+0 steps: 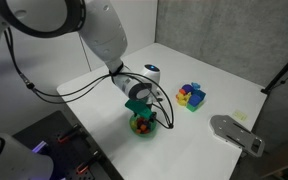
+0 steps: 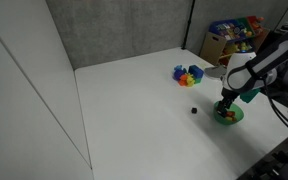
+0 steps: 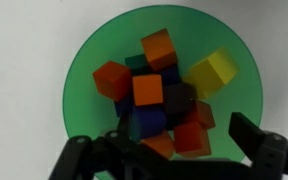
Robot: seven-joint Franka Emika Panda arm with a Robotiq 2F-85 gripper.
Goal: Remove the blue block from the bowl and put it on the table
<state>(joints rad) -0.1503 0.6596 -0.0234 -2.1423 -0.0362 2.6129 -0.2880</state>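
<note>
The green bowl (image 3: 84, 60) fills the wrist view and holds orange, red and yellow pieces. A dark-blue block (image 3: 147, 123) lies among them near the middle. My gripper (image 3: 172, 150) is open, its two fingers spread over the bowl's near side and holding nothing. In both exterior views the gripper (image 1: 141, 108) (image 2: 227, 100) hangs just above the bowl (image 1: 142, 128) (image 2: 229, 116). A tiny almost-black cube (image 2: 193, 110) lies on the white table (image 2: 134, 100), apart from the bowl.
A blue-yellow-orange block cluster (image 1: 191, 96) (image 2: 188, 75) sits on the table beyond the bowl. A grey device (image 1: 236, 133) lies at the table edge. A cardboard box of colourful items (image 2: 234, 38) stands behind the table.
</note>
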